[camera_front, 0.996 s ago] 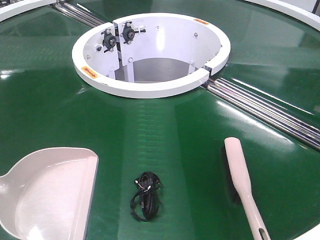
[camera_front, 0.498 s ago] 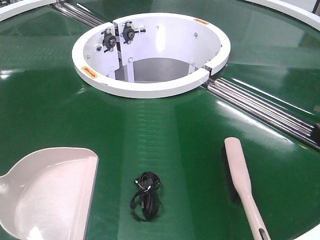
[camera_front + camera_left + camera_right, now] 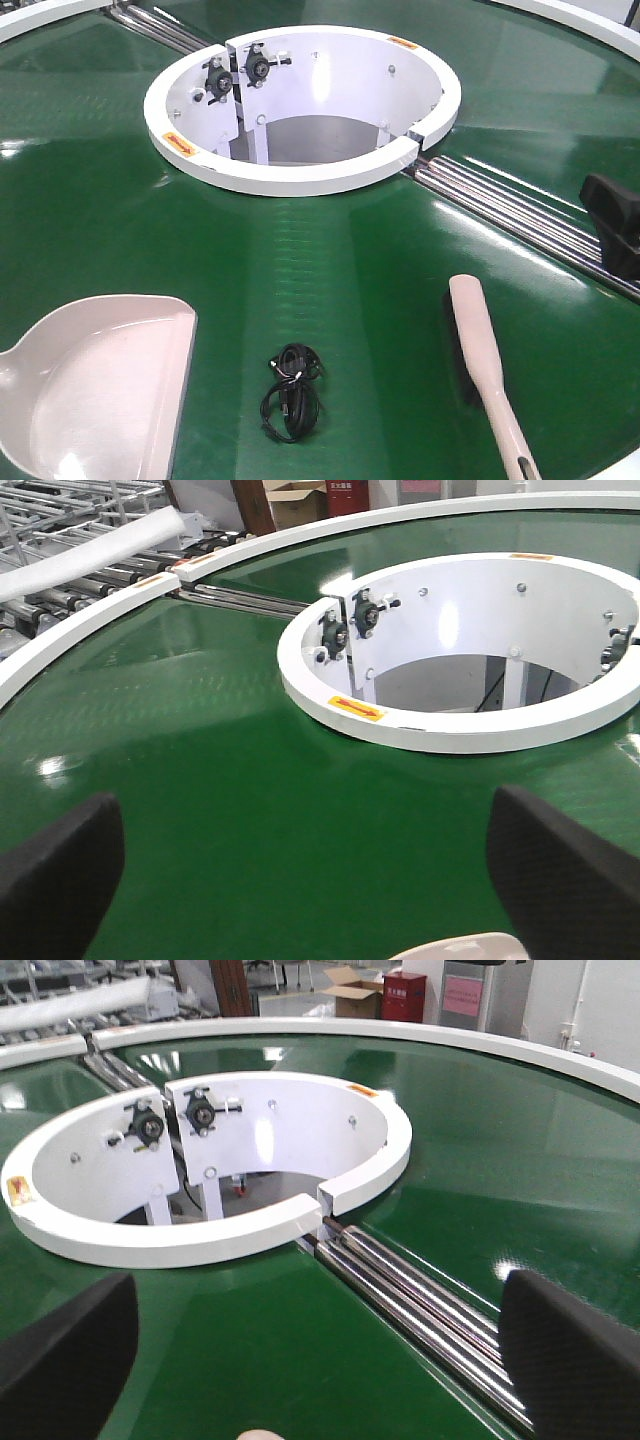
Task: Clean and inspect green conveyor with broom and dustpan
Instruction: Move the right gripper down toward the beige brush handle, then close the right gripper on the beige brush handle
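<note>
Two beige plastic tools lie flat on the conveyor (image 3: 90, 200), a glossy dark-green belt. The dustpan (image 3: 100, 390), a broad scoop with raised curved walls, sits near left, its flat lip facing right. The broom (image 3: 482, 350), slim, with a paddle back, dark bristles and a slotted handle end, lies near right, its tip toward the rails (image 3: 520, 215). A coiled black cable (image 3: 290, 392) rests between them, touching neither. The white ring (image 3: 300, 178) rims a round hole farther back. The left gripper (image 3: 310, 880) hangs over the belt with jaws wide apart, empty; the right gripper (image 3: 320, 1360) likewise, to the right of the broom.
</note>
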Robot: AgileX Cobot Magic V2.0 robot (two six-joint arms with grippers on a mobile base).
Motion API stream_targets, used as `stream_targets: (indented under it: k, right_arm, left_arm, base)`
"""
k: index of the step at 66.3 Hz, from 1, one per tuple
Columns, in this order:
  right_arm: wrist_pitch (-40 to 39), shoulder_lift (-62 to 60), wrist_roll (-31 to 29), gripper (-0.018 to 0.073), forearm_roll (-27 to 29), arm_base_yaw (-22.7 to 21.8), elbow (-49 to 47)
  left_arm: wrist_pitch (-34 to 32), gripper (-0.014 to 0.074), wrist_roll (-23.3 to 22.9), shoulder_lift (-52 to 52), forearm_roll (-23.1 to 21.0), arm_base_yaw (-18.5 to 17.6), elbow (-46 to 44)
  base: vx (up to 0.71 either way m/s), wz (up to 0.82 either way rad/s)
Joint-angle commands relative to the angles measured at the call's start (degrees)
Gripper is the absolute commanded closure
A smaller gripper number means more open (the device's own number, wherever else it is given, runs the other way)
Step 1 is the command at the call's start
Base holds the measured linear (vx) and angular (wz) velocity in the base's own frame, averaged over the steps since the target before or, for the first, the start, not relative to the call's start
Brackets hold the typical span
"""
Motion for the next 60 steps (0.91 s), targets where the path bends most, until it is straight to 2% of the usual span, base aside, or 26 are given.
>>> stream_targets:
  k: [1,5,11,25,36,49,60]
  right_arm:
    - [-4.7,0.0,0.3,-0.0155,0.3,-0.1,-2.2]
    - [-1.8,0.5,0.2,-0.0144,0.3,0.6,-3.2]
    - [5.8,2.5,0.1,-0.012,0.3,2.8,-6.4]
    - [19.6,13.4,1.7,-0.0053,0.3,8.3,-15.2]
    - [27.6,23.1,8.0,-0.0031,-0.2,8.3,-20.1]
    - [38.1,35.0,10.0,-0.0031,-0.2,8.3,-28.0]
    - [43.1,42.9,12.9,-0.0031,-0.2,8.3,-33.6]
  left_arm:
    - [-3.8,-0.0075,1.6,0.2,-4.4,-0.1,-2.0]
    - [-3.8,-0.0061,3.2,0.2,-7.1,-0.1,-2.0]
    - [-3.8,-0.0048,5.4,0.2,-9.0,-0.1,-2.0]
    - [-3.8,-0.0035,5.6,0.2,-9.0,-0.1,-2.0]
    - [-3.1,-0.0032,5.6,0.2,-9.2,-0.1,-2.0]
    - [-2.2,-0.0016,5.6,0.2,-9.3,-0.1,-2.0]
    - [-2.2,-0.0006,5.7,0.2,-9.3,-0.1,-2.0]
  base:
    - [0.0,0.0]
    - [0.0,0.0]
    - [0.0,0.0]
    - [0.0,0.0]
    - [0.0,0.0]
    - [0.0,0.0]
    - [0.0,0.0]
